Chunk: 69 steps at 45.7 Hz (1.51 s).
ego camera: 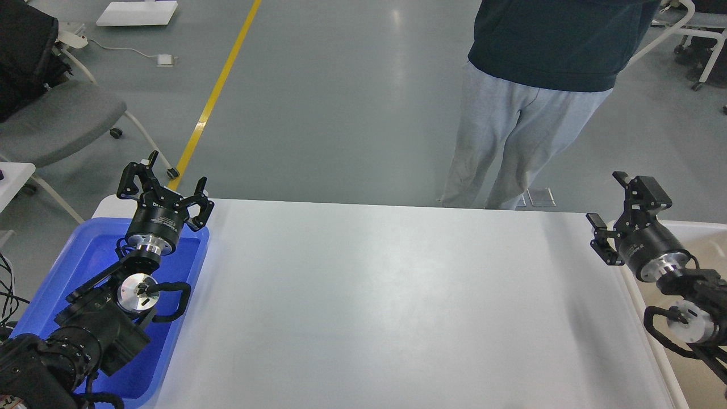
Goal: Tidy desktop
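The desktop [386, 307] is a large white tabletop with rounded corners filling the middle of the head view; nothing lies on its surface. My left gripper [164, 184] is open and empty, held above the far end of the blue tray [68, 267] at the table's left side. My right gripper [619, 213] is open and empty, at the table's right edge over the rim of the beige bin [690, 233].
A person [539, 102] in grey trousers and a dark top stands just beyond the table's far edge. A grey chair [57, 119] stands at the far left. A yellow line [218, 91] runs across the floor.
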Tool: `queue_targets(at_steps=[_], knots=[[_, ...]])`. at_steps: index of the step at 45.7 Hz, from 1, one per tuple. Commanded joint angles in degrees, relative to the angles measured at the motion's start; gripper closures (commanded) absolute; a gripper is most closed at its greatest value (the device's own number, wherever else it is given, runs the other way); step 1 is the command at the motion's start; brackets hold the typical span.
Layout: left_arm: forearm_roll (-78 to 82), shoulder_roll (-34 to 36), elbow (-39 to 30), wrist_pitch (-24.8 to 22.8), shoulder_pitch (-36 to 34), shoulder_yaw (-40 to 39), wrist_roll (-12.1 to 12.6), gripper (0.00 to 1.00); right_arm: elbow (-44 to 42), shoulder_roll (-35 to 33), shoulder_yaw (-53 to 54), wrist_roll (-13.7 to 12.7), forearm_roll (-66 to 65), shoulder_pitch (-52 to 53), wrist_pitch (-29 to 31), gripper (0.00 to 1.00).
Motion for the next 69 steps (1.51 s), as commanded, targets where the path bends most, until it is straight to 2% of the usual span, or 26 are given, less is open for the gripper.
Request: queue_targets(at_steps=[1,6,8,13,19,25,31,45,48,50,55,57,61,65,67,69], knots=[[0.0,0.0,-0.1,-0.1,0.0,-0.1,0.0,0.00,8.9,-11.8,-6.5,-0.9,-5.2,0.7,2.8,0.00],[0.0,0.0,-0.1,-0.2,0.0,-0.1,0.0,0.00,16.2,-20.1,-11.5,-1.9,-11.8,2.9,2.7,0.00],[0.0,0.0,-0.1,-0.2,0.0,-0.1,0.0,0.00,19.6,-23.7,-16.8,-1.9,-22.4,4.7,2.3,0.00],[0.0,0.0,-0.1,-0.2,0.0,-0.1,0.0,0.00,22.2,-26.5,-23.3,-1.9,-38.7,6.5,1.8,0.00],[0.0,0.0,-0.1,-0.2,0.0,-0.1,0.0,0.00,26.6,-29.7,-27.1,-2.6,-44.2,7.1,2.8,0.00],[0.0,0.0,-0.1,-0.2,0.0,0.0,0.0,0.00,30.9,-31.2,-31.2,-2.6,-55.5,7.9,2.9,0.00],[0.0,0.0,-0.1,-0.2,0.0,0.0,0.0,0.00,32.2,-31.1,-36.9,-1.1,-68.7,8.6,2.5,0.00],[0.0,0.0,-0.1,-0.2,0.0,-0.1,0.0,0.00,32.4,-28.0,-45.9,-1.2,-68.5,16.8,2.6,0.00],[0.0,0.0,-0.1,-0.2,0.0,0.0,0.0,0.00,32.4,-26.2,-48.5,-2.7,-68.5,19.1,2.7,0.00],[0.0,0.0,-0.1,-0.2,0.0,0.0,0.0,0.00,32.4,-25.3,-51.4,-6.1,-68.1,21.1,3.0,0.00],[0.0,0.0,-0.1,-0.2,0.0,0.0,0.0,0.00,32.6,-22.8,-56.7,-23.8,-60.0,25.7,5.1,0.00],[0.0,0.0,-0.1,-0.2,0.0,0.0,0.1,0.00,33.3,-21.3,-56.8,-27.3,-53.7,26.7,6.1,0.00],[0.0,0.0,-0.1,-0.2,0.0,0.0,0.0,0.00,36.8,-20.0,-56.8,-27.7,-45.7,29.2,9.0,0.00],[0.0,0.0,-0.1,-0.2,0.0,0.0,0.0,0.00,40.3,-19.9,-56.8,-27.2,-44.6,30.3,12.3,0.00],[0.0,0.0,-0.1,-0.2,0.0,0.0,0.0,0.00,42.5,-20.5,-56.9,-26.0,-44.4,30.2,13.3,0.00],[0.0,0.0,-0.1,-0.1,0.0,0.0,0.0,0.00,45.6,-21.5,-57.3,-23.4,-44.4,30.2,14.2,0.00]])
